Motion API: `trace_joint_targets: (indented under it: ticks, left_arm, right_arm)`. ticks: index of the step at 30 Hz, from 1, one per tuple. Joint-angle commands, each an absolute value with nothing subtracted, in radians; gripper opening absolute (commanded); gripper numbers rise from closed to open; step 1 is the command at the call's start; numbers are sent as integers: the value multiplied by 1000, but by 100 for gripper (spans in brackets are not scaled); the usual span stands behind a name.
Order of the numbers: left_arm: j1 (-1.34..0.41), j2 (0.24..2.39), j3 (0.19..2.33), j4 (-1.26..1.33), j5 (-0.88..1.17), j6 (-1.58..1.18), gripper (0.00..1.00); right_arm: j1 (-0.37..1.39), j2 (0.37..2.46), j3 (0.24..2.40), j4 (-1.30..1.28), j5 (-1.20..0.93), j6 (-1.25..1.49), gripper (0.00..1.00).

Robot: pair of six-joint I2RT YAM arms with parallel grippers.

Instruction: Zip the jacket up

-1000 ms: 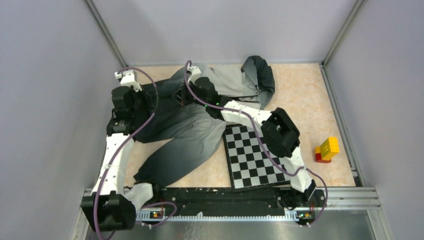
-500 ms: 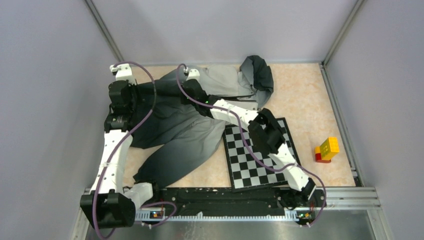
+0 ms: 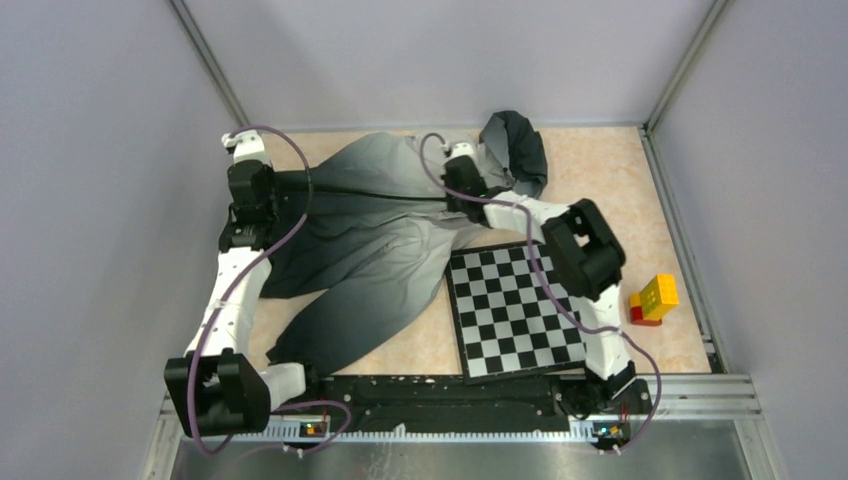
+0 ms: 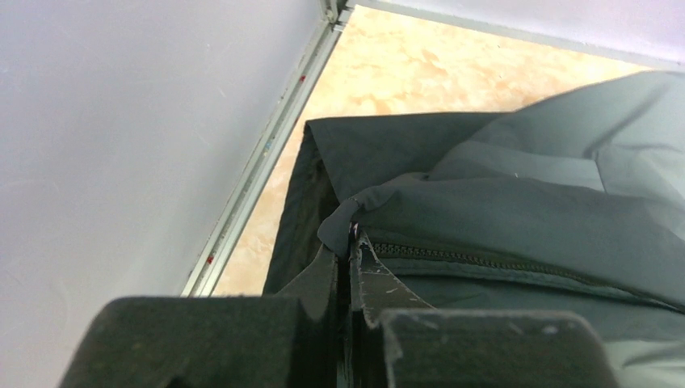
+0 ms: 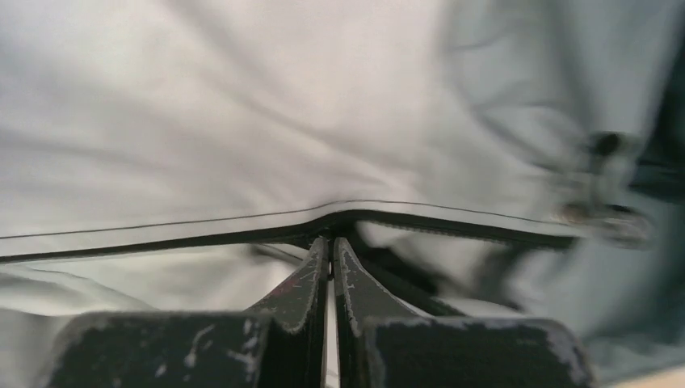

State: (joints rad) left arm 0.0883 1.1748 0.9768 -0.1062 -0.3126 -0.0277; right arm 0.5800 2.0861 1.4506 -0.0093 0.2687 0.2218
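The jacket lies spread over the left and middle of the table, with its dark hood at the back right. Its dark zipper runs taut and straight between my two grippers. My left gripper is shut on the hem end of the jacket beside the zipper; the left wrist view shows fabric pinched at the fingertips and zipper teeth running off to the right. My right gripper is near the collar. In the right wrist view it is shut at the zipper line, and the slider itself is hidden.
A chessboard lies right of the jacket, under the right arm. A yellow and red block stands near the right wall. The left wall and its metal rail are close beside my left gripper.
My right gripper has moved right along the zipper toward the hood. The jacket front has closed and the zipper line has pulled straight. The left gripper has held the hem, shifting slightly.
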Motion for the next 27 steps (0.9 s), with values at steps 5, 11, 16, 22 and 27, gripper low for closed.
trace_joint_targets:
  ticks: [5, 11, 16, 22, 27]
  left_arm:
    - [174, 1213, 976, 19, -323, -73, 0]
    - [184, 1237, 971, 20, -310, -71, 0]
    - [185, 1261, 971, 22, -276, -65, 0]
    - [186, 1265, 999, -53, -213, -93, 79]
    - [183, 1145, 949, -28, -176, -87, 96]
  right_arm:
    - [330, 1947, 1299, 62, 241, -10, 0]
    - [224, 1943, 1253, 98, 206, -60, 0]
    - [186, 1925, 1259, 83, 142, -26, 0]
    - [215, 1790, 1269, -61, 112, 66, 67]
    - [240, 1541, 1196, -201, 105, 121, 78]
